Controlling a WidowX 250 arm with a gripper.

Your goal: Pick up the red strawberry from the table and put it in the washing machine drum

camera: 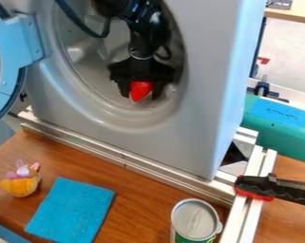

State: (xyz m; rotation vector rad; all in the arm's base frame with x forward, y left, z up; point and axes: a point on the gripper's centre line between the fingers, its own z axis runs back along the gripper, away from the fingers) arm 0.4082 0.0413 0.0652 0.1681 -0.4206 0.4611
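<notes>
The black gripper [141,95] hangs in the round opening of a grey toy washing machine [195,137], near the opening's lower right part. It is shut on a small red object [140,89], which narrows to a point at its lower end. The hinged blue door [29,40] stands open at the left. On the wooden table in front lie a blue cloth [72,210] and, to its left, an orange plush toy [21,180] with pink and purple parts. A can [194,219] with a silver lid stands upright at the bottom.
Metal rails [113,154] run along the base of the machine. At the right, a black and red clamp [269,189] grips the rail, its handle sticking out over the table [291,223]. A green container [288,130] with blue tape sits behind the machine's right side.
</notes>
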